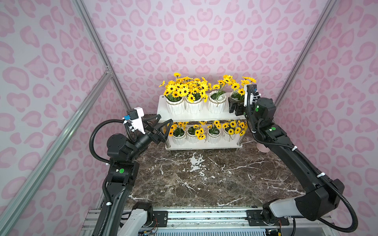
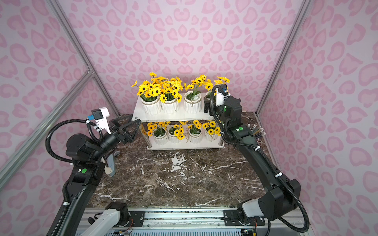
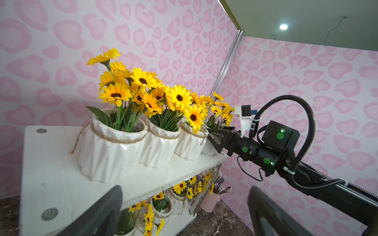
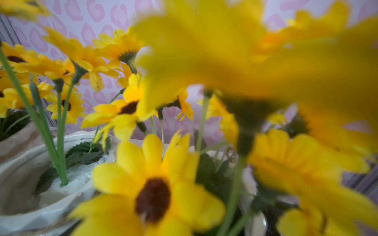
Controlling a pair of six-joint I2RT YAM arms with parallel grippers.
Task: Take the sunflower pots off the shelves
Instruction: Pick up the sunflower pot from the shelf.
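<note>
Eight small white ribbed ceramic pots point(image 1: 193, 106) of yellow, dark-centred artificial sunflowers, all upright on a white two-tier rack point(image 1: 163, 113) with chrome legs: four on top, four below. At the rightmost top pot point(image 3: 207, 146), black right gripper point(image 1: 232, 105), jaws spread wide to either side of it; contact impossible to tell. By the rack's top left corner, left gripper point(image 1: 166, 118), wide open, empty. Beside the rack's right end, on a dark marble table point(image 1: 204, 173), a pink bucket point(image 3: 210, 201) full of pencils.

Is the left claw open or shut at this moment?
Open. The left claw is by the shelf corner; in the left wrist view its fingers are wide apart, holding nothing.
</note>
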